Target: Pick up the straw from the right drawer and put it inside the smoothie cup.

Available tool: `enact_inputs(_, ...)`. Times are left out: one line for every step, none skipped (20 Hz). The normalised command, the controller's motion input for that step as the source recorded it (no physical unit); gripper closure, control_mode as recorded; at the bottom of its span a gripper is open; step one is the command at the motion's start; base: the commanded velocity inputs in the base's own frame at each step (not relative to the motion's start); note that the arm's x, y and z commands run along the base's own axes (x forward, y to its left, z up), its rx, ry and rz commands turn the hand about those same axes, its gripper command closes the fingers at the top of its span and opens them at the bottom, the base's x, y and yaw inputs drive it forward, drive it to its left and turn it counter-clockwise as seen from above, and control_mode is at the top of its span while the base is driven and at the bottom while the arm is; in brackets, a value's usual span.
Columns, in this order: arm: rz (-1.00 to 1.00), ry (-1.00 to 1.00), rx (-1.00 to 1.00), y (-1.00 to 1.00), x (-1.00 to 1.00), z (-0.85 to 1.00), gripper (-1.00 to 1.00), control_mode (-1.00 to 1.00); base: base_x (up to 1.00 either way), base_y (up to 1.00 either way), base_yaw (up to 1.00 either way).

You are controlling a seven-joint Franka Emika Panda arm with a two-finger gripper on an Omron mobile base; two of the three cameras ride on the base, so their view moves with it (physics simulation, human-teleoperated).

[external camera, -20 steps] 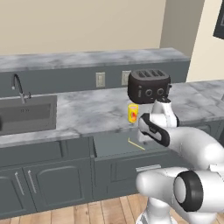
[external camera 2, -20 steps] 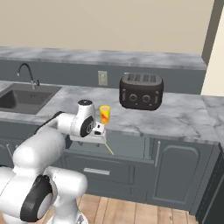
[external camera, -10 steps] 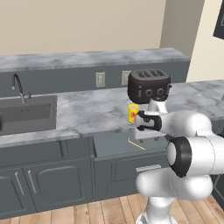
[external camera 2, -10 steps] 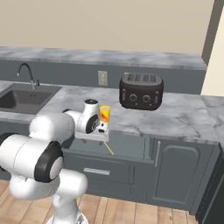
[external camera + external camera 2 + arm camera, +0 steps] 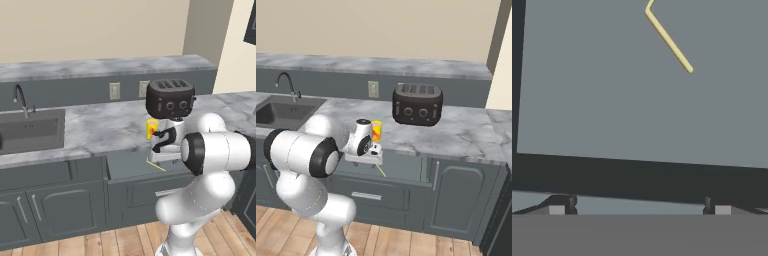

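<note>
The right drawer (image 5: pixel 131 166) (image 5: pixel 404 169) stands pulled out below the counter, and its flat grey floor (image 5: pixel 602 95) shows in the hand view. The straw (image 5: pixel 669 42), thin and pale yellow with a small bend at one end, lies on that floor; it also shows as a short pale line (image 5: pixel 156 165) (image 5: pixel 380 171). My gripper (image 5: pixel 637 207) (image 5: pixel 162 159) (image 5: pixel 368 160) hangs open over the drawer's front edge, pointing down, with nothing between its fingertips (image 5: pixel 559 206). It is short of the straw and apart from it. The yellow smoothie cup (image 5: pixel 151 128) (image 5: pixel 376 131) stands upright on the counter just behind the hand.
A black toaster (image 5: pixel 170 97) (image 5: pixel 417 104) sits on the marble counter (image 5: pixel 100 125) behind the cup. A sink with a faucet (image 5: pixel 22 100) (image 5: pixel 287 85) is at the left. Grey cabinet doors (image 5: pixel 461 200) flank the drawer.
The arm's elbow has swung up and farther from the cameras, still large in both base views. The hand has stayed over the open drawer, still open.
</note>
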Motion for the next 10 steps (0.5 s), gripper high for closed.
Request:
enact_inputs(0.0, 0.02, 0.0, 0.0, 0.27, -0.46, -1.0, -1.0, 0.0, 0.0, 0.0)
enact_inputs(0.0, 0.02, 0.0, 0.0, 0.27, -0.48, -1.0, -1.0, 0.0, 0.0, 0.0)
enact_inputs(0.0, 0.01, 0.0, 0.0, 0.27, -0.49, -1.0, -1.0, 0.0, 0.0, 0.0)
enact_inputs(0.0, 0.01, 0.0, 0.0, 0.27, -0.49, -1.0, -1.0, 0.0, 0.0, 0.0)
enact_inputs(0.0, 0.02, 0.0, 0.0, 0.3, -0.46, -1.0, -1.0, 0.0, 0.0, 0.0)
enact_inputs(0.0, 0.02, 0.0, 0.0, 0.32, -0.41, -1.0, -1.0, 0.0, 0.0, 0.0)
enact_inputs(0.0, 0.03, 0.0, 0.0, 0.34, -0.39, -1.0, -1.0, 0.0, 0.0, 0.0)
enact_inputs(0.0, 0.04, 0.0, 0.0, 0.34, -0.35, -1.0, -1.0, 0.0, 0.0, 0.0)
enact_inputs(0.0, 0.05, 0.0, 0.0, 0.34, -0.32, -1.0, -1.0, 0.0, 0.0, 0.0)
enact_inputs(0.0, 0.05, 0.0, 0.0, 0.34, -0.32, -1.0, -1.0, 0.0, 0.0, 0.0)
